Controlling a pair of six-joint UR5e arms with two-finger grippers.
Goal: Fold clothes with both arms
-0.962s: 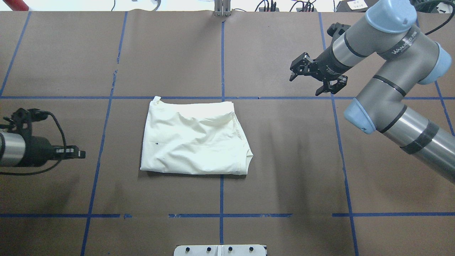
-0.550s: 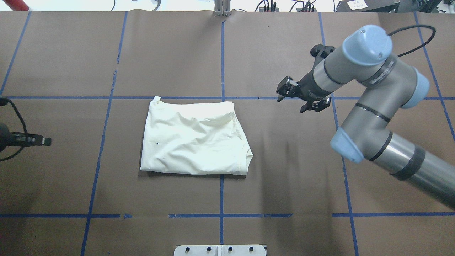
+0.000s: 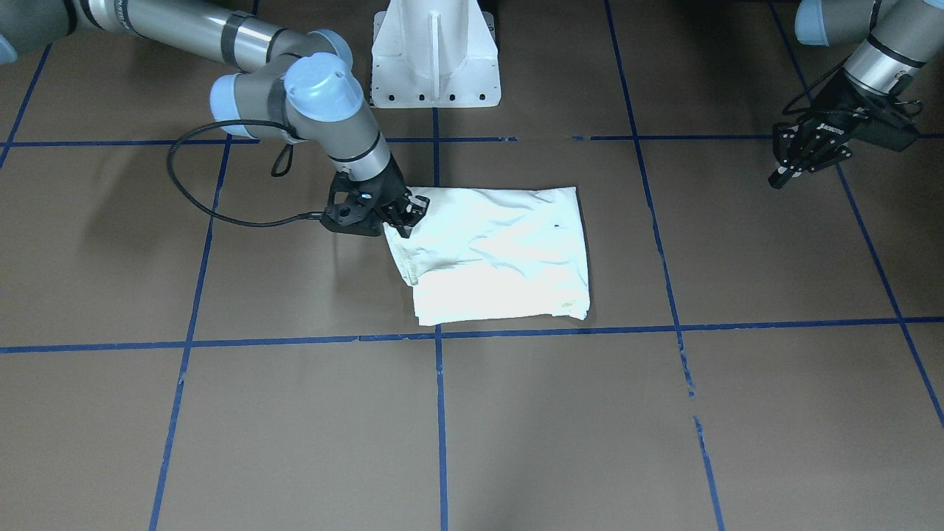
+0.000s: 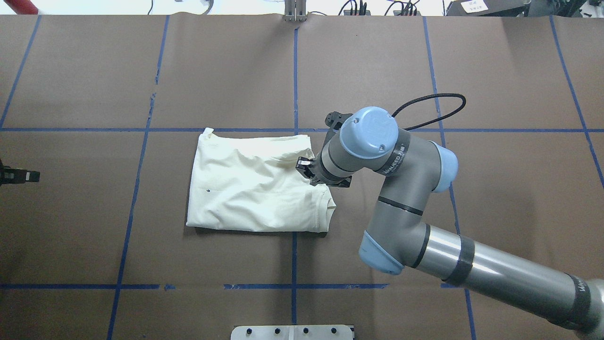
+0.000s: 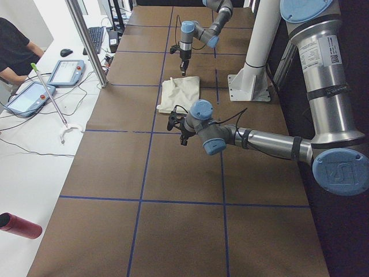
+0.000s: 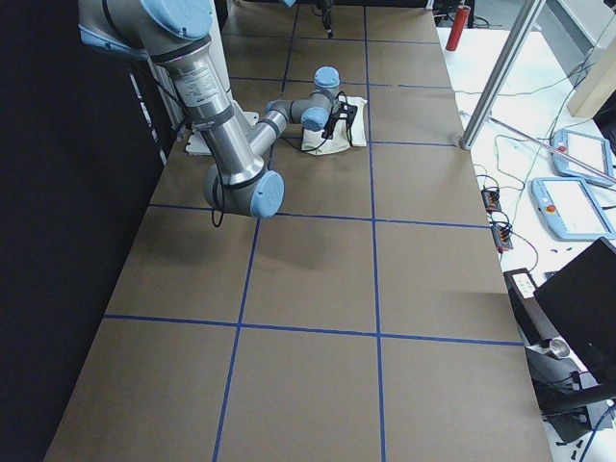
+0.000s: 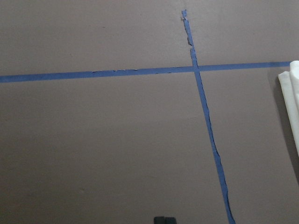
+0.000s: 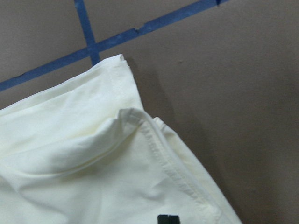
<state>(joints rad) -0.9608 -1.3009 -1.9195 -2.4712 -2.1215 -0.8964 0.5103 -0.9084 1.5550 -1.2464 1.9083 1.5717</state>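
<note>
The cream-white shirt (image 4: 250, 189) lies folded into a rough rectangle at the table's middle, and its print is hidden. It also shows in the front view (image 3: 501, 258) and the right wrist view (image 8: 93, 163). My right gripper (image 4: 307, 173) is down at the shirt's right edge near the back corner, where a hem fold stands up; its jaws look open over that edge (image 3: 410, 215). My left gripper (image 4: 28, 176) is shut and empty. It hangs well left of the shirt (image 3: 780, 175), and its wrist view catches only the shirt's edge (image 7: 292, 102).
Brown table cover with a blue tape grid (image 4: 295, 85). The white pedestal base (image 3: 435, 66) stands at the robot's side. Beyond the far edge are a metal post (image 5: 86, 40), tablets (image 5: 69, 72), a seated person (image 5: 14, 52) and a red bottle (image 6: 459, 29).
My right arm swung from the back right down and left to the shirt's right edge. My left gripper drew back left, almost out of the overhead view. The shirt has not moved.
</note>
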